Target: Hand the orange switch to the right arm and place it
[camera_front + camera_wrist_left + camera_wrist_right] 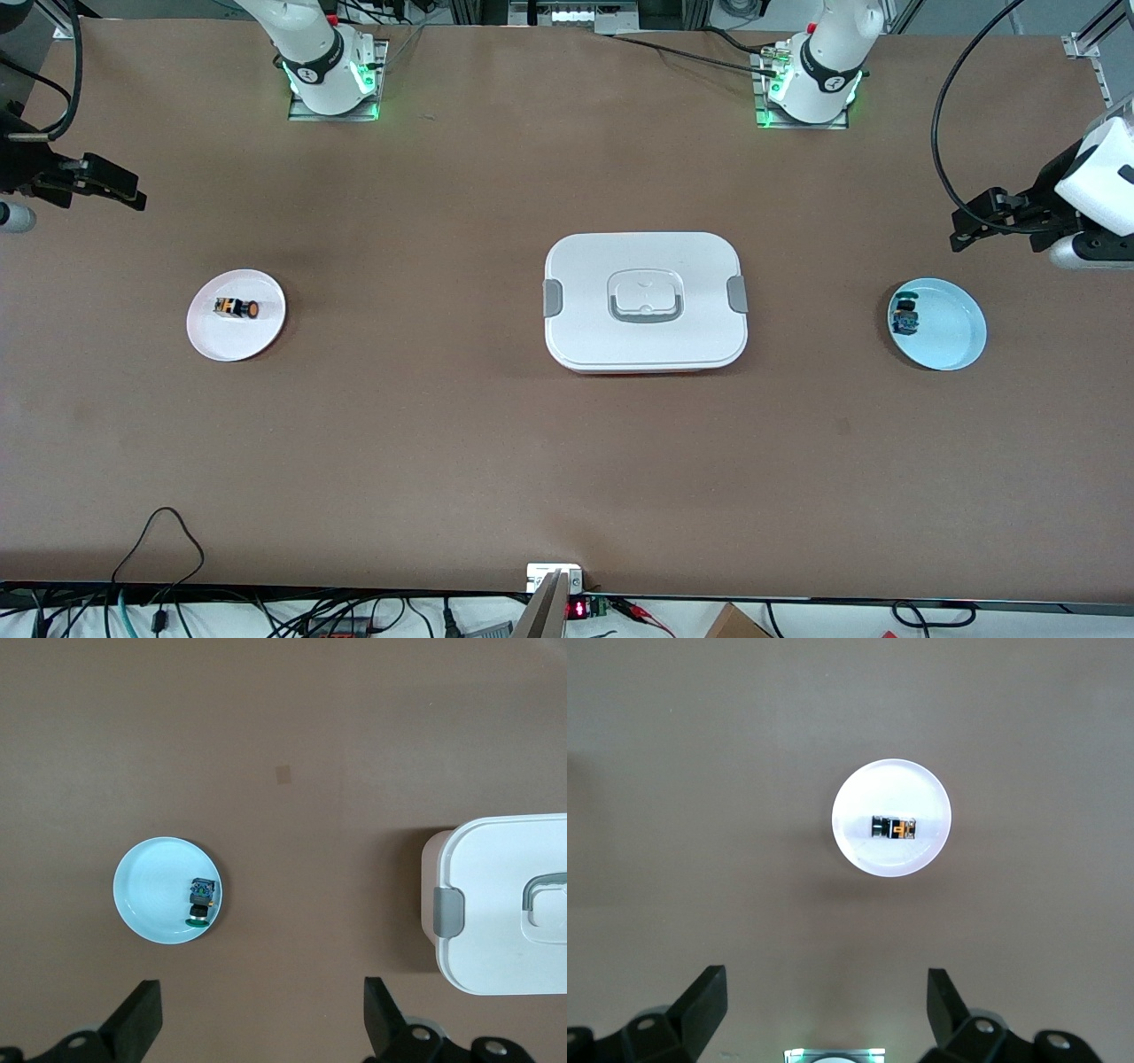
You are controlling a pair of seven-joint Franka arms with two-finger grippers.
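Lying on its side, the orange switch [236,308] rests near the middle of a white plate [213,341] toward the right arm's end of the brown surface [443,425], its black and yellow-orange body ending in a round orange cap. Fine markings on that body are too small to read. A blue switch [905,317] with a dark green cap sits near the rim of a light blue plate [952,341] toward the left arm's end, and a closed white container [645,301] stands between the plates. Both arms are cut off by the frame edges. The right end effector [826,999] hangs over bare surface with fingers spread wide, holding nothing; the left end effector [263,1008] does likewise, wide apart and empty.
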